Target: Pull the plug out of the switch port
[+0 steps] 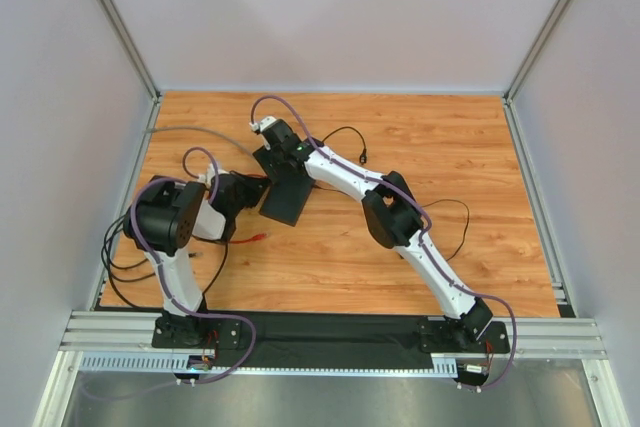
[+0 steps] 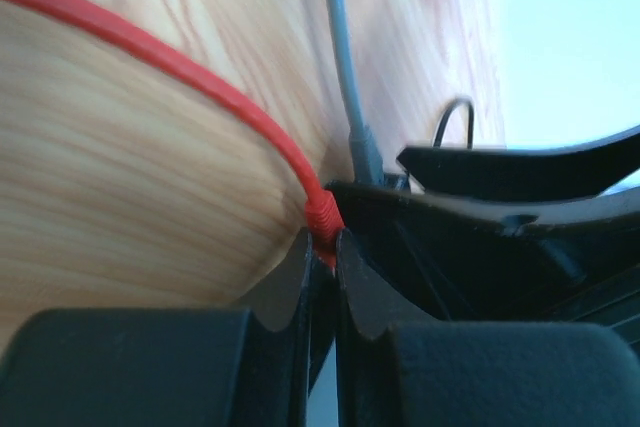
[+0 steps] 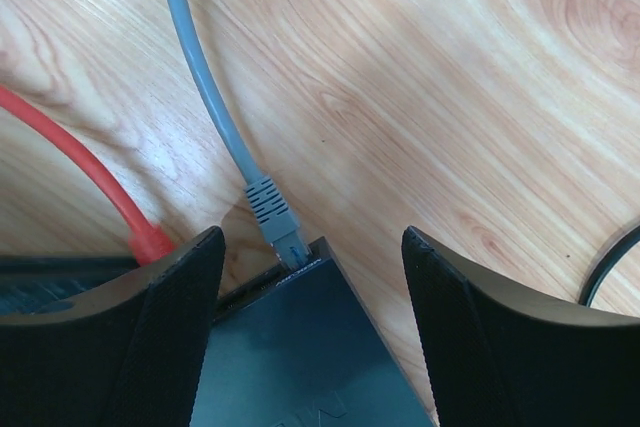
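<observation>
- At the socket edge of the switch (image 1: 285, 197), the left gripper (image 2: 322, 247) is pressed together on the ribbed boot of the red plug (image 2: 322, 217). Its fingers (image 2: 285, 292) have only that boot between them.
- The red plug sits hard against the switch's edge. The fingers cover the joint, so I cannot tell whether it is seated in a port.
- The red cable (image 3: 75, 152) runs away from the switch across the wooden table (image 1: 420, 137).
- The grey plug (image 3: 272, 209) is just beside the red one on the same edge, seated in a port near the switch's corner. Its grey cable (image 3: 195, 57) leads straight away from the switch.
- The right gripper (image 3: 312, 247) is spread wide, with a finger on each side of that corner of the switch and the grey plug in the gap ahead of them. No contact with the switch's sides is visible, and it holds nothing.
- Seen from overhead, the switch lies flat. The left gripper is at its left side and the right gripper is over its far end.
</observation>
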### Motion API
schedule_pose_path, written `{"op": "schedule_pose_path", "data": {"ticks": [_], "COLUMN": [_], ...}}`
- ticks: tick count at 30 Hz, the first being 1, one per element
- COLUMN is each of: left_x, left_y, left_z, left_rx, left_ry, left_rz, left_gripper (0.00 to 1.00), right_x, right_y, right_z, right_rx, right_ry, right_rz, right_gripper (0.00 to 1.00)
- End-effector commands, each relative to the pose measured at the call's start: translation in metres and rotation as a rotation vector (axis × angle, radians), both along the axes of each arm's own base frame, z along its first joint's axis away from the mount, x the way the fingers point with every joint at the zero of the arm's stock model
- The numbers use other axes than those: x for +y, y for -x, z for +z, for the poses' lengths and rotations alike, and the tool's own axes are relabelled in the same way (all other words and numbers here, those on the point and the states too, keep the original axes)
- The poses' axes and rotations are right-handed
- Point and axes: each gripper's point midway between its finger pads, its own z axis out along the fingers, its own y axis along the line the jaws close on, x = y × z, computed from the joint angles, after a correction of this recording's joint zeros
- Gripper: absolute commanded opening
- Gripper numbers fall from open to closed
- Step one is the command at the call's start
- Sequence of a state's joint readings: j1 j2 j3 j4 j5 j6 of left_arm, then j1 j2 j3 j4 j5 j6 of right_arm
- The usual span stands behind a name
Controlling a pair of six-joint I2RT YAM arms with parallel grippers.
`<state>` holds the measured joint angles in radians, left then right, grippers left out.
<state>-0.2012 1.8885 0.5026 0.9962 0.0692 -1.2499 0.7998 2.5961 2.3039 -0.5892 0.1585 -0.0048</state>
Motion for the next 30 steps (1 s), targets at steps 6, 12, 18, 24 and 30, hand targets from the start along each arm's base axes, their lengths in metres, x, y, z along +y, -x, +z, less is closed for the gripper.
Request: {"op": "schedule_pose_path", "data": {"ticks": [6, 12, 18, 24, 30], "left_x": [0.052, 0.054, 0.086, 0.121, 0.161], "left_y": [-0.011, -0.011, 0.006, 0.028, 0.059], "left_z": [0.012, 0.028, 0.051, 0.084, 0.066], "left_rx": [-0.106, -0.151, -0.107, -0.04, 0.103], "left_ry": [-0.054, -0.084, -0.276, -0.445, -0.463], "left_rz": [0.189, 0.182, 0.253, 0.357, 0.484], "left_gripper": [0.0, 0.0, 0.0, 0.0, 0.0], "right_x": [-0.036, -0.024, -0.027, -0.029, -0.028], "right_y": [0.043, 0.042, 0.038, 0.035, 0.035], "right_z": [-0.05, -0.037, -0.038, -0.036, -0.034], "right_rx": [0.251, 0.238, 0.235, 0.234, 0.231], "right_ry": [0.092, 0.013, 0.015, 0.009, 0.003], "right_rz": [0.05, 0.087, 0.077, 0.07, 0.072], "right_gripper": [0.74, 0.75, 0.75, 0.75, 0.75]}}
